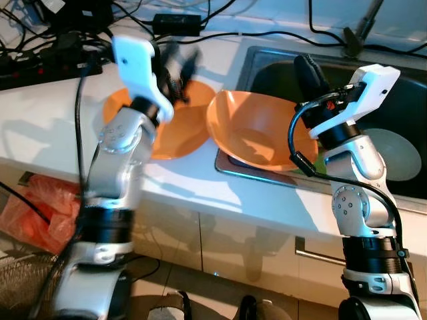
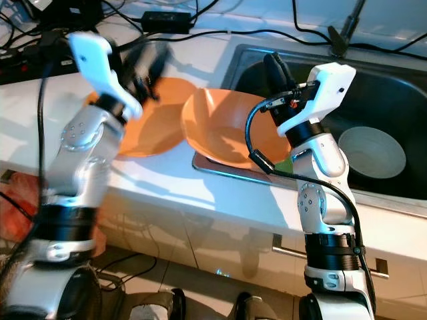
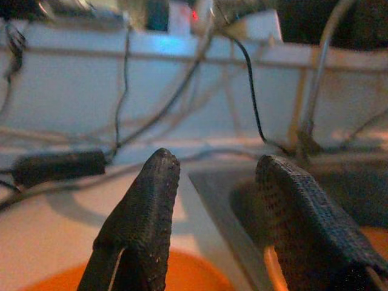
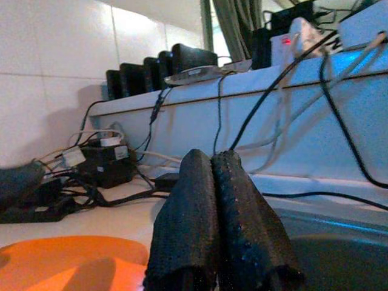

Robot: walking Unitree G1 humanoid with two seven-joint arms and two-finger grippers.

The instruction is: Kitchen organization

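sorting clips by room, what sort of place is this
Most likely a home kitchen: a white countertop with a dark steel sink set into it, two orange bowls at the sink's edge, a grey round dish in the basin, and cabinet doors below.

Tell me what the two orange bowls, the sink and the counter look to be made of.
Orange bowls and: probably plastic, smooth, evenly coloured with soft highlights. Sink: likely stainless steel, grey with a bright reflective rim. Counter: glossy white, stone or laminate; cannot tell which.
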